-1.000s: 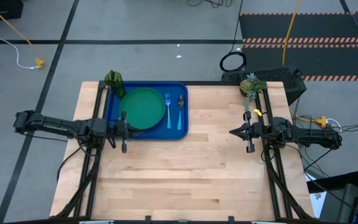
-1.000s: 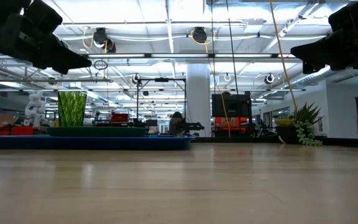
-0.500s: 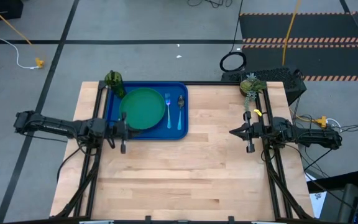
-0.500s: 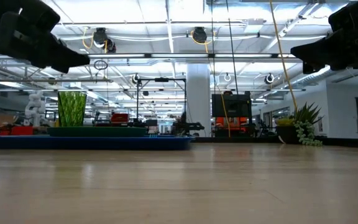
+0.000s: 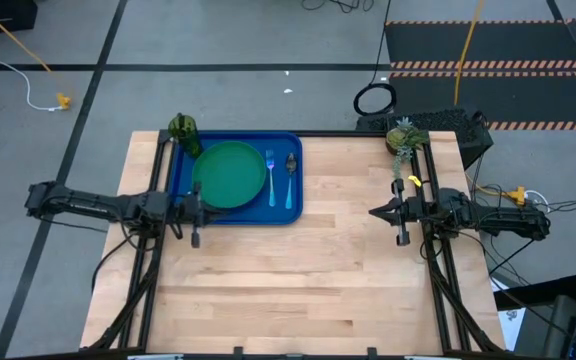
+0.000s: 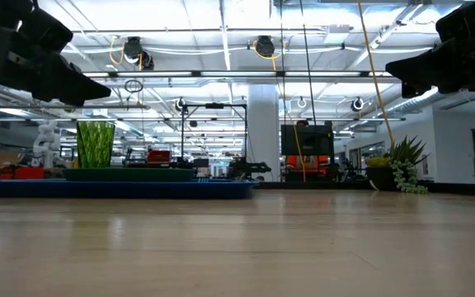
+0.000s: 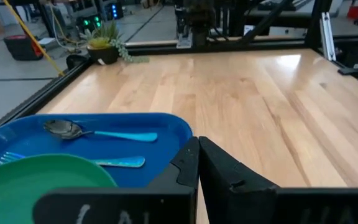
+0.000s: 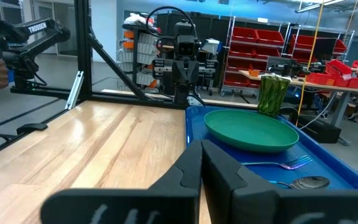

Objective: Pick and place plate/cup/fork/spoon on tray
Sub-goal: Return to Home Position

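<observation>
Blue-handled fork [image 5: 271,180] and spoon [image 5: 290,180] lie parallel, heads toward tray's [image 5: 236,136] far rim.

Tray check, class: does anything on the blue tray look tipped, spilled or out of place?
Nothing stands out. The plate lies flat on the tray, the fork and spoon lie side by side beside it, and the cup stands upright at a far corner. Nothing is spilled. The left tool and right tool hold nothing.
</observation>
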Motion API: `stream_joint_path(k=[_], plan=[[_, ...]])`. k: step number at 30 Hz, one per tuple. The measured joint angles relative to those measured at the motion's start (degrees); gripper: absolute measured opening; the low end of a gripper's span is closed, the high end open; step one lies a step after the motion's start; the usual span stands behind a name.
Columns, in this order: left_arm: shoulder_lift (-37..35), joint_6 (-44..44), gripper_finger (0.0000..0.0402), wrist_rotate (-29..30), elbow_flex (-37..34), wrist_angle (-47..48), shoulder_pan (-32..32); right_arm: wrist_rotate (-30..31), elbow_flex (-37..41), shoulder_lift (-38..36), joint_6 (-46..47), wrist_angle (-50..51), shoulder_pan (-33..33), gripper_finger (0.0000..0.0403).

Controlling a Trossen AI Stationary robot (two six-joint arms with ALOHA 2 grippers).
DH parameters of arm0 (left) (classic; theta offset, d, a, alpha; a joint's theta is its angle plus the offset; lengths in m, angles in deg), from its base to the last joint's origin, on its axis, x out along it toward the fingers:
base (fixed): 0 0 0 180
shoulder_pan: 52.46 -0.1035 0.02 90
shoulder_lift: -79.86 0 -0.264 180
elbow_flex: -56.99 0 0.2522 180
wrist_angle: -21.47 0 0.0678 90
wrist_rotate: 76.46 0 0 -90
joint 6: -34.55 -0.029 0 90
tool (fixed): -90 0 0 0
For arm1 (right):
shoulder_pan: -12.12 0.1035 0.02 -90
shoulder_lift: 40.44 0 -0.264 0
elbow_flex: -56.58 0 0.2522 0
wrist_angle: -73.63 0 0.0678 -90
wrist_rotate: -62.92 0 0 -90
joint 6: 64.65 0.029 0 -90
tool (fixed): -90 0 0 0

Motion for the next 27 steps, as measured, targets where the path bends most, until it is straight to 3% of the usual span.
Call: stream_joint_path(k=[27], plan=[[-13.7,-3.8,0.0014,-3.1,-5.0,0.8,0.0,0.0,0.0,0.0,0.0,0.0,0.0,0.0000]])
